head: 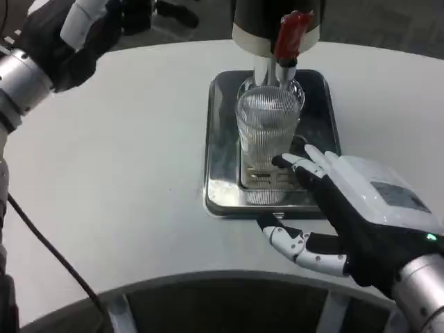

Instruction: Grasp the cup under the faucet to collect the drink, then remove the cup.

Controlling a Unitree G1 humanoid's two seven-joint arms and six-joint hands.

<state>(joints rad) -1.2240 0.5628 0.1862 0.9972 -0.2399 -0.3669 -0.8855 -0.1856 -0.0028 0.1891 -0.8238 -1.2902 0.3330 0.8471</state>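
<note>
1. Cup (267,132): clear ribbed glass standing on the metal tray (220,146), directly under the faucet (286,52) with its red handle.
2. Left hand (83,31): raised at far left, well apart; it is partly open.
3. Right hand (347,208): fingers spread, holding nothing, fingertips just beside the cup; a hasty closure could tip the cup or knock it against the faucet.

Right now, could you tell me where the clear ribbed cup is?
In the head view, the cup stands upright on the metal drip tray, under the faucet with the red handle, right of centre; the right hand is just beside it.
</note>
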